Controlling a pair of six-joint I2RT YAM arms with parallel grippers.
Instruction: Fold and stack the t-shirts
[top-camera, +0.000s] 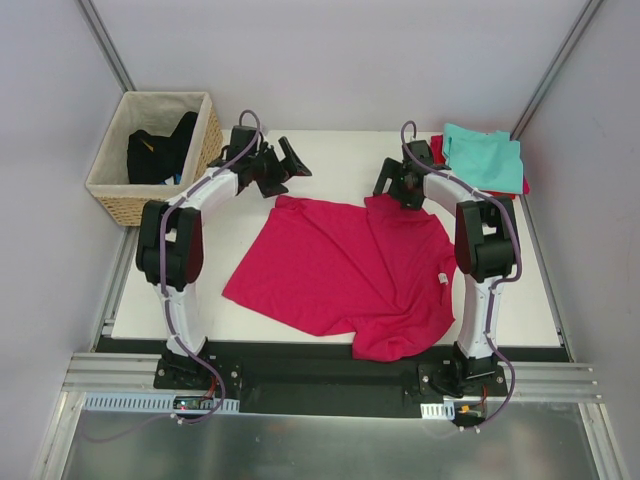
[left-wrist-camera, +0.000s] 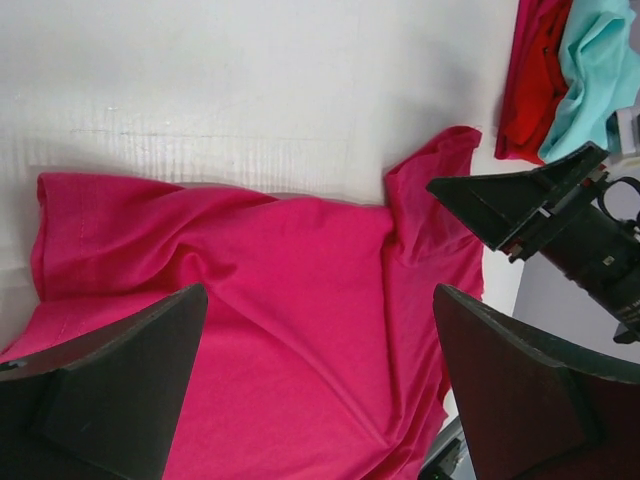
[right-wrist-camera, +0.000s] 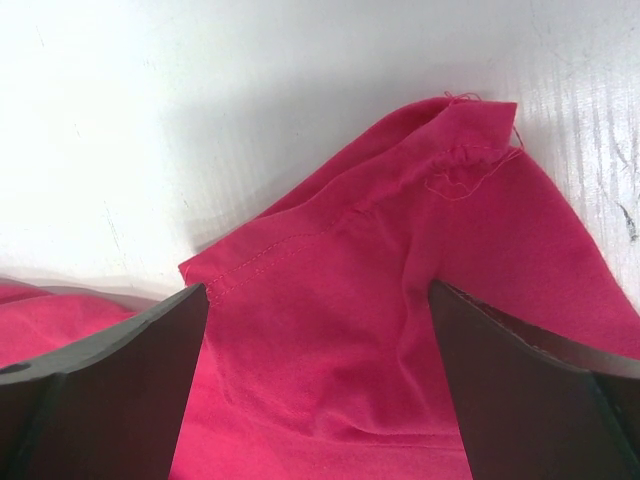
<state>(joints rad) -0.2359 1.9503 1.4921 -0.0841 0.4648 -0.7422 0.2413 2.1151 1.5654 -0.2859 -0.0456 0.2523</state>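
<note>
The pink tee (top-camera: 340, 265) lies spread but rumpled in the middle of the table (top-camera: 540, 310), between the two arms, with its near part reaching the table's near edge. A small white label (top-camera: 441, 280) sits near its right side; any writing on it is too small to read. At the far right corner a teal tee (top-camera: 485, 158) lies folded on a red tee (top-camera: 436, 148), which is mostly hidden, only its edges showing.

The left gripper (left-wrist-camera: 320, 300) is over the pink tee's far left part, jaws spread wide and holding nothing. The right gripper (right-wrist-camera: 318, 295) is over a stitched far corner of that tee, jaws likewise spread wide and holding nothing; whether its fingers touch the cloth cannot be told.

Off the table's far left corner stands a wicker basket (top-camera: 127, 206) holding dark cloth (top-camera: 160, 155), too bunched up to make out.
</note>
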